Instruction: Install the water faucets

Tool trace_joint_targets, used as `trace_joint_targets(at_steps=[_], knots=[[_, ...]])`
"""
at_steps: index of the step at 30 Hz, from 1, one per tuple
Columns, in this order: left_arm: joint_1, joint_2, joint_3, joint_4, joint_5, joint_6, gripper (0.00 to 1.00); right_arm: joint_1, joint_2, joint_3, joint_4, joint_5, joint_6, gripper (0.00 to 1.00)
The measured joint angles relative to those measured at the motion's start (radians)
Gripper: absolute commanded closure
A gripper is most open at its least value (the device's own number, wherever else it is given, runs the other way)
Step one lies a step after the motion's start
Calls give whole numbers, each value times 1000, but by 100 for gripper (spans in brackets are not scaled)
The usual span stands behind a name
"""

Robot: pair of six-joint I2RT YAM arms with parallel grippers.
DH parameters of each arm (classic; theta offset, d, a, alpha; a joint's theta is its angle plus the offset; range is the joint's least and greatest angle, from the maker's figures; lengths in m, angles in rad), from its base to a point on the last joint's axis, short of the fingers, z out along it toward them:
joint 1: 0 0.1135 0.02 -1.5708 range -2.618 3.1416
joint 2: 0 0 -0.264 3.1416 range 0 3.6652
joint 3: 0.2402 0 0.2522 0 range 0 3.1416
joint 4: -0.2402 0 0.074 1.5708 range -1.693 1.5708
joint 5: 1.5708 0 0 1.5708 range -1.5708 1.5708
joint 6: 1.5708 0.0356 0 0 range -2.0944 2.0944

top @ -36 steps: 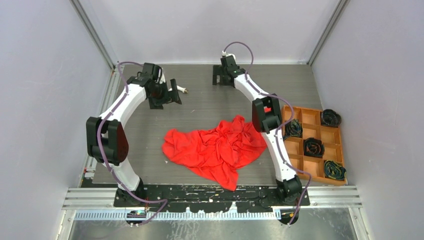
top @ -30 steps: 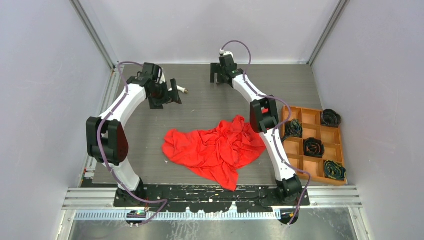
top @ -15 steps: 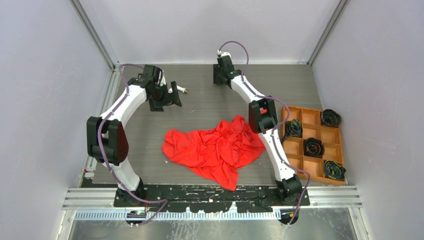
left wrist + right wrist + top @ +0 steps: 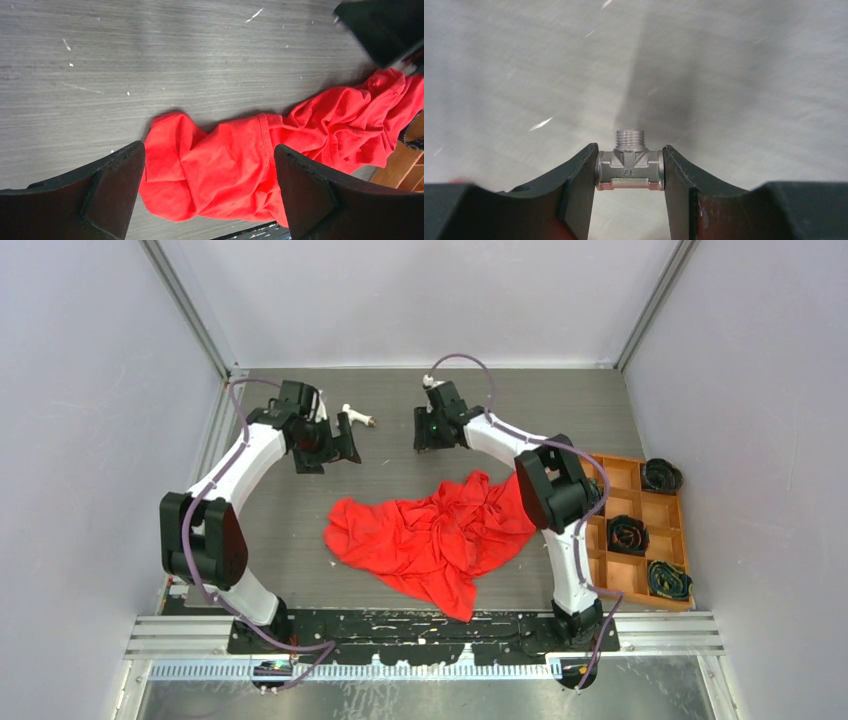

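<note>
The white faucet [image 4: 357, 417] with its brassy tip lies on the grey table at the back, just behind my left gripper [image 4: 330, 453]. That gripper [image 4: 207, 192] stands wide open with nothing between its fingers and looks down on the red cloth. My right gripper [image 4: 425, 437] hangs right of the faucet, apart from it. In the right wrist view this gripper [image 4: 629, 160] is shut on a small grey metal tee fitting [image 4: 629, 170]. The fitting's threaded stub points away from the wrist, above the bare table.
A crumpled red cloth [image 4: 430, 535] lies mid-table between the arms. An orange compartment tray [image 4: 655, 515] with black coiled parts [image 4: 628, 533] sits at the right edge. Grey walls close in the table on three sides.
My right gripper has swung from the back edge leftward and nearer, toward the faucet. My left arm has drawn back slightly, so more of the faucet now shows.
</note>
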Motion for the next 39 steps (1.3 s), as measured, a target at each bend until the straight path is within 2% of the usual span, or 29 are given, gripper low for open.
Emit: trace_joint_targets(at_steps=[4,10,13,17,21,30,35,39], knots=[[6,-55,-56,9,35,-29,1,55,-140,-210,126,-124,77,58],[77,-64,-175,132,257,-180,1,61,-272,-499,366,-328,126,56],[97,-64,-243,235,354,-283,0,53,-296,-563,458,-435,134,56],[95,-27,-276,380,508,-415,0,49,-307,-600,604,-588,152,55],[84,19,-275,455,605,-469,4,49,-312,-601,702,-722,159,53],[56,57,-283,533,712,-528,12,56,-320,-586,693,-834,99,55],[26,110,-288,577,743,-549,23,57,-320,-579,689,-846,91,55],[8,139,-327,628,755,-595,41,58,-320,-567,690,-851,91,55]])
